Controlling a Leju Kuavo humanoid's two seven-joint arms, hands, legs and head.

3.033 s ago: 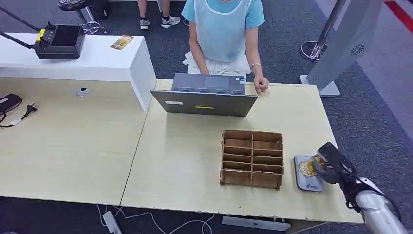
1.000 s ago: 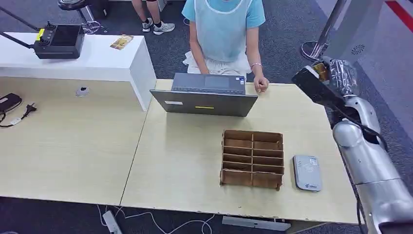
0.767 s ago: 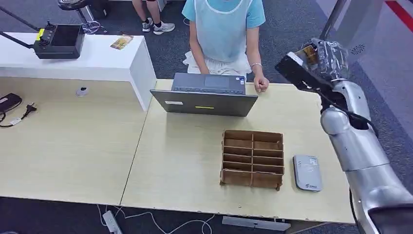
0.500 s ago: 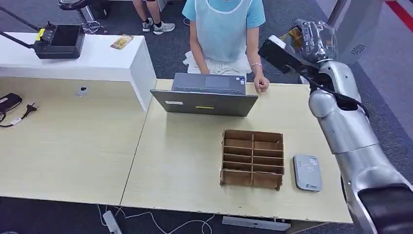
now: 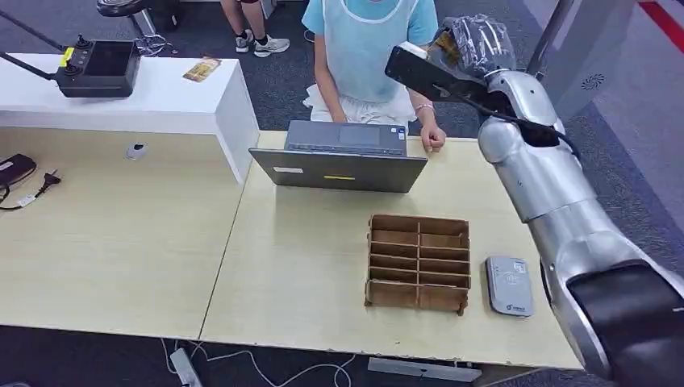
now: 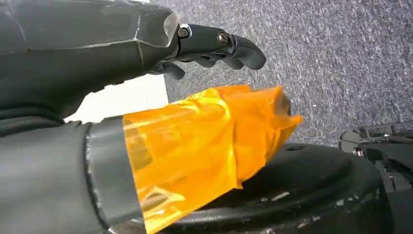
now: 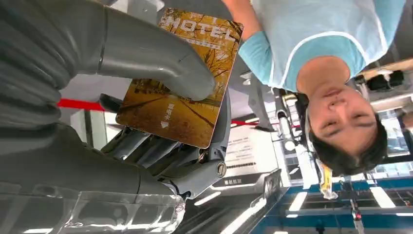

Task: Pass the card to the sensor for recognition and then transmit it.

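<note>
My right hand (image 5: 476,44) is raised past the counter's (image 5: 323,266) far edge, thumb pinning the card (image 7: 180,78) against my fingers, near the seated person (image 5: 371,48). The sensor (image 5: 509,285) lies by the counter's right edge, beside the wooden organizer (image 5: 418,262). My left hand (image 6: 97,58) seems empty, fingers loosely apart.

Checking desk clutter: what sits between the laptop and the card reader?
In the head view, the wooden divider box lies between the laptop and the card reader, close beside the reader; bare tabletop separates it from the laptop.

The pale wooden surface (image 5: 306,266) carries a laptop (image 5: 339,157), a brown divided box (image 5: 418,262) and, just beside it, a grey sensor (image 5: 509,285).
</note>
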